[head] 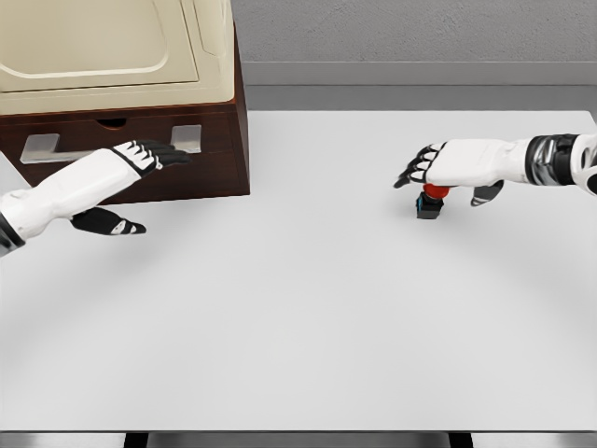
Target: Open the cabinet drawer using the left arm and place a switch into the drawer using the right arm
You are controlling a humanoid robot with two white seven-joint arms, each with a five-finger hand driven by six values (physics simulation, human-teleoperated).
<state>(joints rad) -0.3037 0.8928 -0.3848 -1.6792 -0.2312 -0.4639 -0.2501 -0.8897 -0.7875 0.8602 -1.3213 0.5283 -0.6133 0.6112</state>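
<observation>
With my left hand (149, 156) reaching open fingers to the closed drawer's handle (56, 145), my right hand (448, 166) hovers open-fingered directly above the switch (431, 199) on the worktop (298, 327).

No readable text anywhere.
The cabinet (140, 112), the switch (432, 201) and the table (308, 308) carry no label, brand or number.
</observation>
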